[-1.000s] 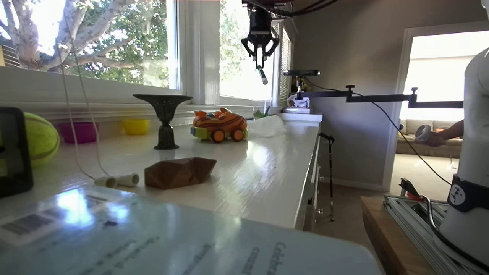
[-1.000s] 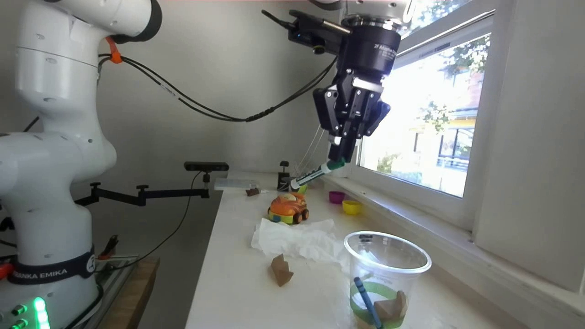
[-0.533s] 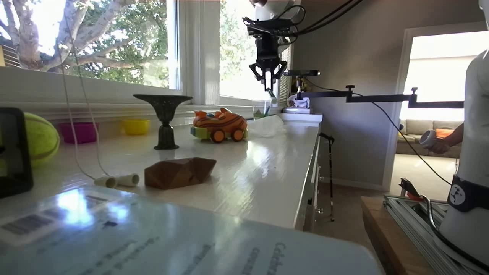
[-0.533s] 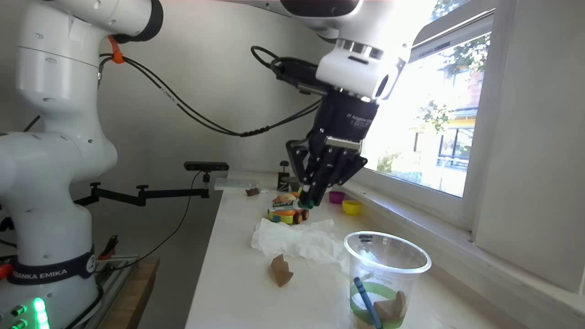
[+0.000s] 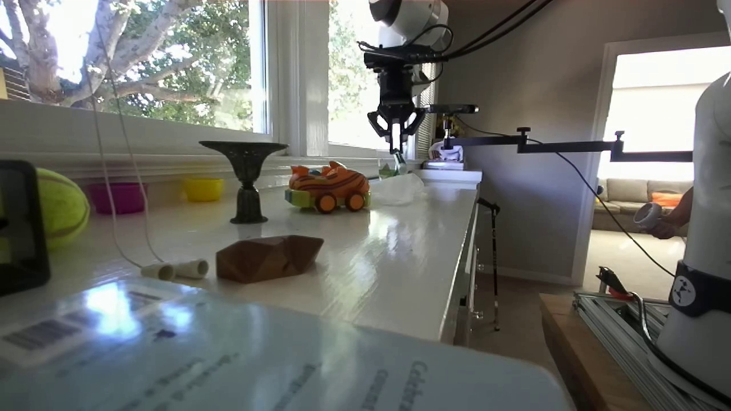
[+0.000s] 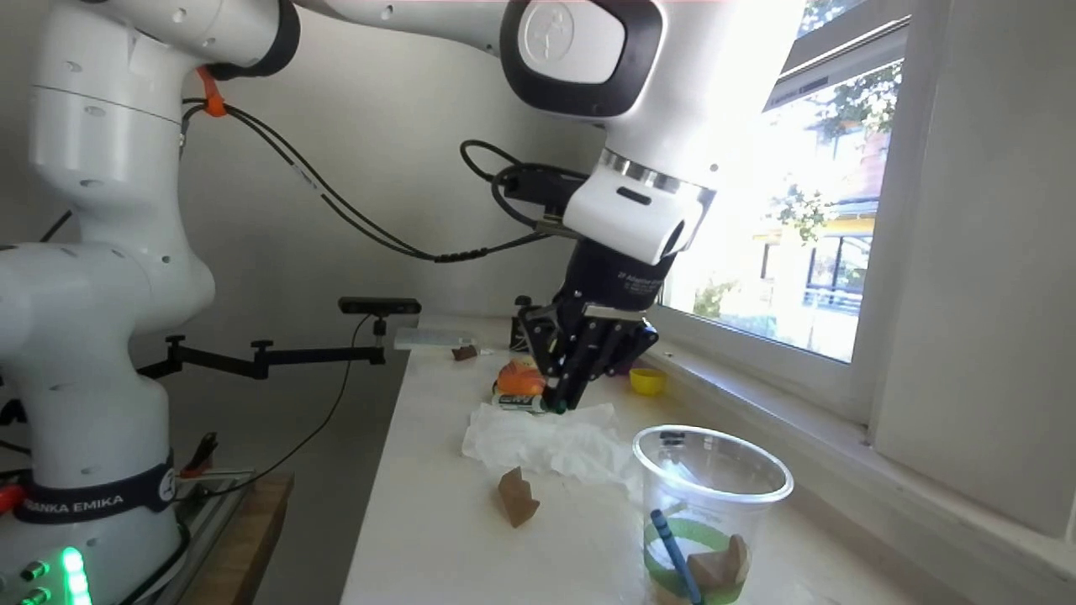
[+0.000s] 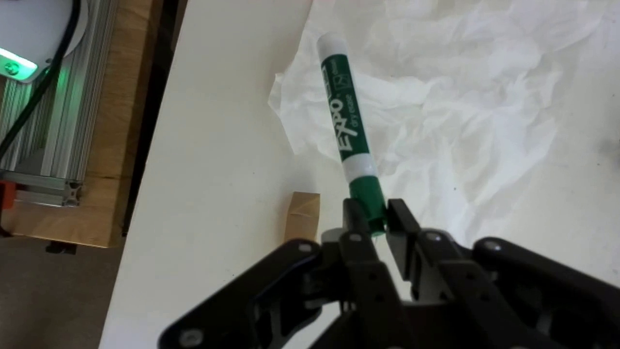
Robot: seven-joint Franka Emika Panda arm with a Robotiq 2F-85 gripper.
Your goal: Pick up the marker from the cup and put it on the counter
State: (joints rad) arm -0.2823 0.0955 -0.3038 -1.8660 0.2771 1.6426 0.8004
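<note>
The marker (image 7: pixel 345 106) is a green and white Expo pen. My gripper (image 7: pixel 373 211) is shut on its green cap end, and the white end points away from the fingers. In both exterior views the gripper (image 5: pixel 396 151) (image 6: pixel 561 403) holds the marker (image 5: pixel 400 162) (image 6: pixel 517 402) above the white counter (image 6: pixel 437 504), near the crumpled tissue; the gap below cannot be judged exactly. In an exterior view the marker passes in front of the orange toy car. The clear cup (image 6: pixel 710 494) stands nearer that camera, apart from the gripper, with a blue crayon (image 6: pixel 675 555) and a brown piece inside.
The white tissue (image 6: pixel 546 441) lies below the gripper, with a brown piece (image 6: pixel 516 497) beside it. The orange toy car (image 5: pixel 328 188), dark goblet (image 5: pixel 246 171) and brown faceted block (image 5: pixel 268 260) stand along the counter. A window wall borders one long side.
My gripper has come down a long way with the marker still held, and has moved closer to the tissue and the cup. The objects on the counter have not moved.
</note>
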